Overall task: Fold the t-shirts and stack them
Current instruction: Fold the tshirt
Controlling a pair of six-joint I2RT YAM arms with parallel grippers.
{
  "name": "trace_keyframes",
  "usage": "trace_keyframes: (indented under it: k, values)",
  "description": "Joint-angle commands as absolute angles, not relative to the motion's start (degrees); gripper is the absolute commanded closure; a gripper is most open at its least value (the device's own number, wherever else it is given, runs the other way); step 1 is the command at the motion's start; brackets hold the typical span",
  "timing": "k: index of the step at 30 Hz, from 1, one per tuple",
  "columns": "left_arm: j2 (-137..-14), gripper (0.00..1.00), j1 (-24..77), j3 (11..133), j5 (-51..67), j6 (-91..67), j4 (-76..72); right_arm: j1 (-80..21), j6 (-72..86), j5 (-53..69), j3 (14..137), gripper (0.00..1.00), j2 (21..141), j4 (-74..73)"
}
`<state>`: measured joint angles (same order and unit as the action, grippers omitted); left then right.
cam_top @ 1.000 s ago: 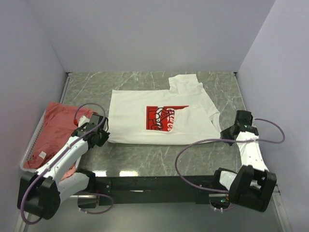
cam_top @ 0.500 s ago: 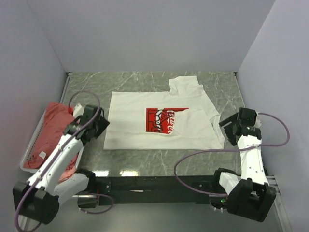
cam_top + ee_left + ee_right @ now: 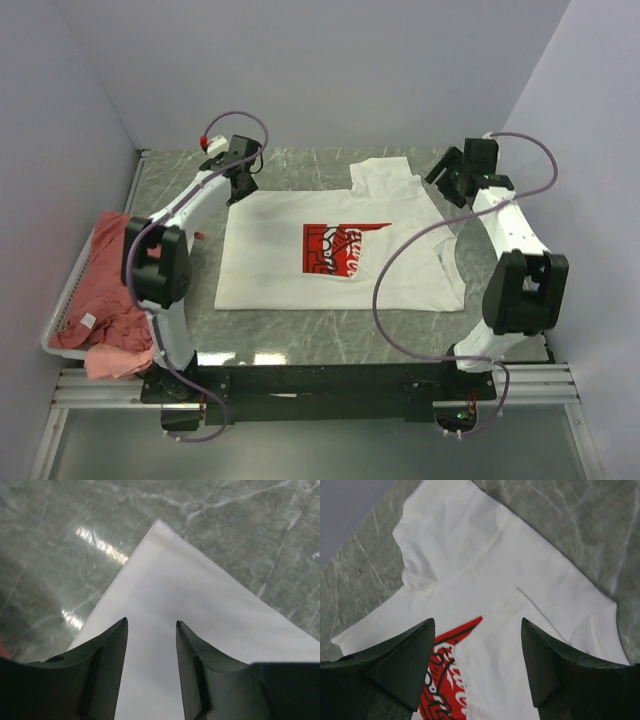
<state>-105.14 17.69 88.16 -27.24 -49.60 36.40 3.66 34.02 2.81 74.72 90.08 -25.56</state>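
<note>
A white t-shirt (image 3: 300,245) with a red print (image 3: 343,250) lies spread flat on the marble table, its right side folded over part of the print. My left gripper (image 3: 241,186) hovers open above the shirt's far-left corner (image 3: 165,560), with nothing between its fingers (image 3: 107,665). Over the far-right part of the shirt, near the sleeve (image 3: 385,175), my right gripper (image 3: 447,182) is open and empty. The right wrist view looks down on white cloth (image 3: 485,570) and the red print (image 3: 442,690). Salmon-pink t-shirts (image 3: 105,275) lie bunched in a basket on the left.
The white wire basket (image 3: 60,305) sits at the table's left edge, with one pink shirt (image 3: 118,360) spilling over its near end. Walls close in the back and both sides. Bare marble (image 3: 300,335) shows in front of the white shirt.
Both grippers were shut at the white shirt's near corners; they opened, let go and swung to its far corners. The shirt lies slightly nearer the front than before.
</note>
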Motion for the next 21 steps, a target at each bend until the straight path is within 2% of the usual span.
trace_keyframes:
  k: [1, 9, 21]
  values:
    - [-112.37, 0.52, 17.14, 97.80, -33.21, -42.98, 35.33, 3.43, 29.53, 4.31, 81.89, 0.25, 95.79, -18.90]
    - [-127.34, 0.56, 14.59, 115.48, -34.10, -38.41, 37.00, 3.25, 26.54, 6.06, 88.32, 0.25, 107.22, -14.15]
    - [-135.00, 0.59, 11.78, 116.54, -29.18, -38.76, 34.80, 2.73, 25.66, 8.35, 96.15, 0.26, 117.86, -13.80]
